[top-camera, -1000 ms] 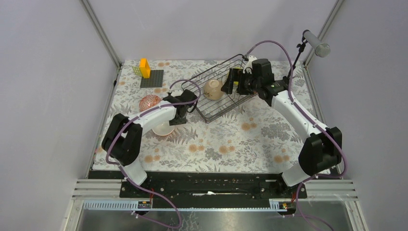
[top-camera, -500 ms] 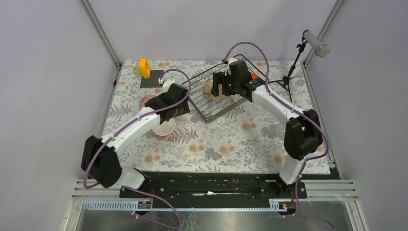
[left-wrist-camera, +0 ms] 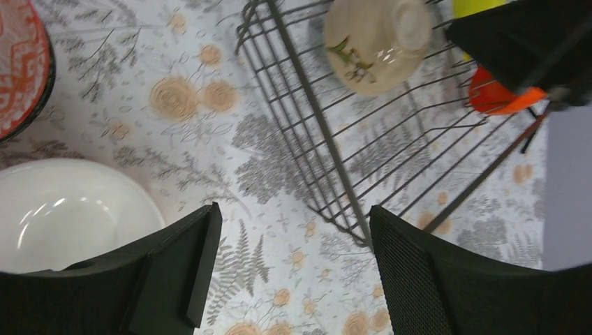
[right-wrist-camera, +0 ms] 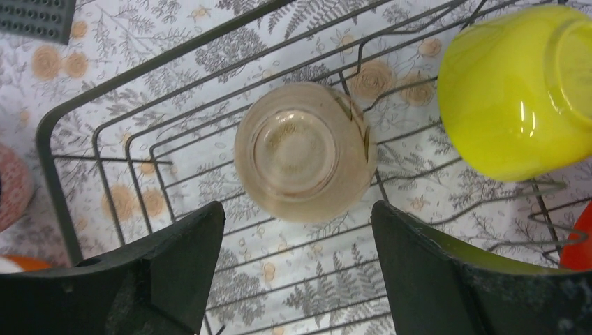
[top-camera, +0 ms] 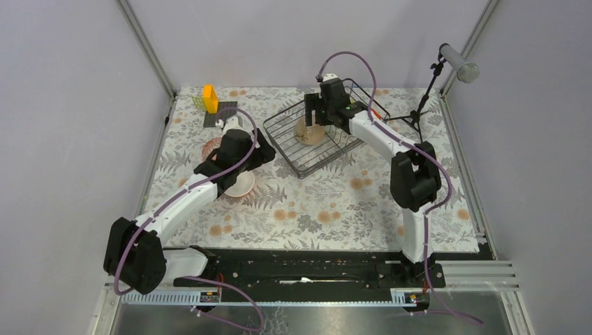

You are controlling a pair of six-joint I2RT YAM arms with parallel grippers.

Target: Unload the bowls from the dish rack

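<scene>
The dark wire dish rack [top-camera: 334, 150] stands at the far middle of the table. A beige bowl [top-camera: 309, 132] lies upside down in it. My right gripper [top-camera: 315, 116] hovers open right above this bowl [right-wrist-camera: 301, 150], its fingers apart on either side in the right wrist view. A yellow-green bowl [right-wrist-camera: 516, 87] and an orange bowl [right-wrist-camera: 583, 241] lie further right in the rack [right-wrist-camera: 52, 139]. My left gripper [top-camera: 255, 155] is open and empty, above the cloth beside the rack's near left corner [left-wrist-camera: 349, 223]. A white-inside bowl [left-wrist-camera: 70, 213] and a pink-red patterned bowl [left-wrist-camera: 21, 63] sit outside the rack.
An orange block [top-camera: 209, 98] and a flat dark square plate [top-camera: 220, 115] sit at the far left. A microphone stand [top-camera: 433, 84] rises at the far right. The white-inside bowl [top-camera: 241, 185] and patterned bowl [top-camera: 213, 148] sit left of the rack.
My right arm has swung left over the rack and now hangs above the beige bowl. My left gripper has risen away from the white-inside bowl, toward the rack's corner.
</scene>
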